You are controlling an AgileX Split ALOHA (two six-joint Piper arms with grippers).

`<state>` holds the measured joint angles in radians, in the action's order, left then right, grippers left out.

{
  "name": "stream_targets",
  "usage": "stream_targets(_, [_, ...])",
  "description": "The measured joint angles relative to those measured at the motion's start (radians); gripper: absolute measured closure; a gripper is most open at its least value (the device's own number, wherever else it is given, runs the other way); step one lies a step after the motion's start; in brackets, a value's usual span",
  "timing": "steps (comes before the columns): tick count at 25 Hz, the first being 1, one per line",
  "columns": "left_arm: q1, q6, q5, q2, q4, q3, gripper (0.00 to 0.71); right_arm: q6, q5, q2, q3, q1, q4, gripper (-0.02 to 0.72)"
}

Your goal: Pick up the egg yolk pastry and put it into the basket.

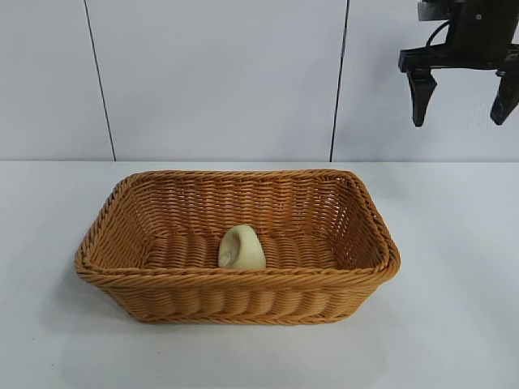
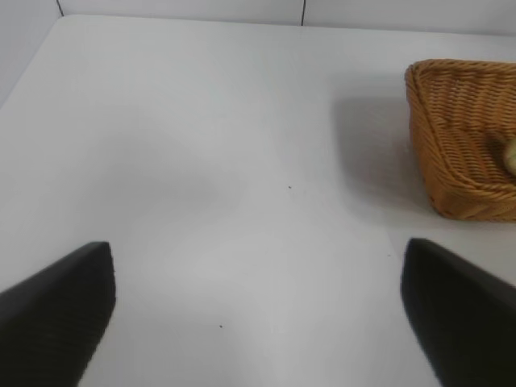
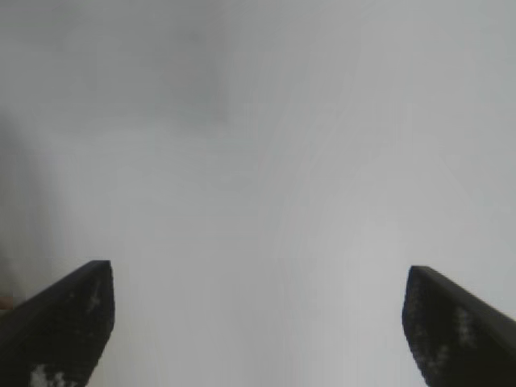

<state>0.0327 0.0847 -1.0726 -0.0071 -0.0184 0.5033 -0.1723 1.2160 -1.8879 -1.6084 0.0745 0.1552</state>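
The egg yolk pastry [image 1: 241, 249], a pale cream puck, lies tilted on its edge inside the orange-brown wicker basket [image 1: 243, 284], against the near wall. My right gripper [image 1: 462, 101] hangs open high at the upper right, well above and behind the basket, with nothing between its fingers. The right wrist view shows only bare white table past that gripper [image 3: 258, 322]. My left gripper [image 2: 258, 314] is open over bare table; in the left wrist view a corner of the basket [image 2: 459, 145] shows, with a sliver of the pastry [image 2: 511, 157] at the picture's edge. The left arm is outside the exterior view.
The basket stands mid-table on a white tabletop [image 1: 454, 308]. A white panelled wall [image 1: 219, 73] rises behind it. Open table lies on both sides of the basket.
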Motion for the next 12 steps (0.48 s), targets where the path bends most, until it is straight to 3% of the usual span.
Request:
stream_targets(6, [0.0, 0.0, 0.0, 0.0, -0.001, 0.0, 0.018, 0.001, 0.001, 0.217, 0.233, 0.0, 0.006, 0.008])
stream_targets(12, [0.0, 0.0, 0.0, 0.0, -0.001, 0.0, 0.018, 0.01, 0.001, 0.419, 0.435, 0.0, -0.032, 0.008])
